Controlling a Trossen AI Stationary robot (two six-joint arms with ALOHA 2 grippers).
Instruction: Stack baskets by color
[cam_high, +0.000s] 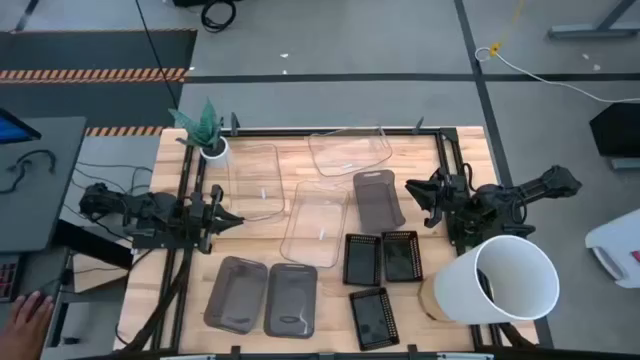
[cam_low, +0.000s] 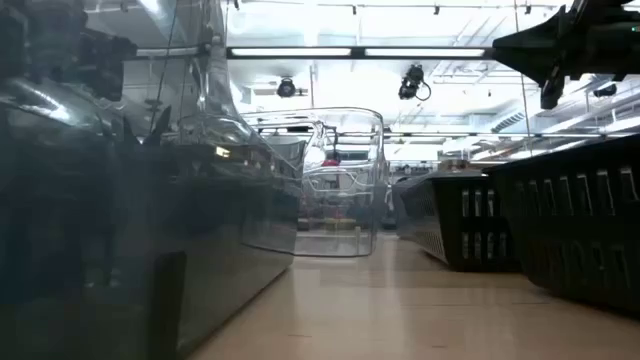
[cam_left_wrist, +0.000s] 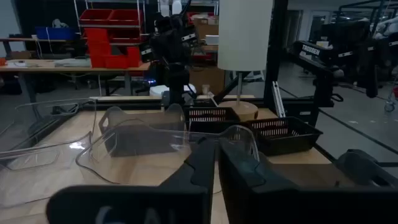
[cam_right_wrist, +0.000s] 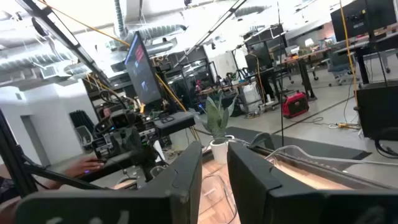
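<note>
1. Your left gripper (cam_high: 228, 219) sits at the table's 9 o'clock edge, fingers pressed together on nothing.
2. Nearest basket, I'd say, is the clear tray (cam_high: 253, 182) just off its tip toward 1 o'clock. Long axis runs 12 to 6, open side up.
3. Next clear tray (cam_high: 316, 222) lies at 3 o'clock, same axis, slightly tilted.
4. The third clear tray (cam_high: 349, 150) is toward 2 o'clock, lying crosswise.
5. Right gripper (cam_high: 418, 197) waits at the far side by the grey tray (cam_high: 378, 199), fingers a little apart, empty.

white lamp shade hides table corner; grey baskets (cam_low: 110, 230) blur low view
</note>
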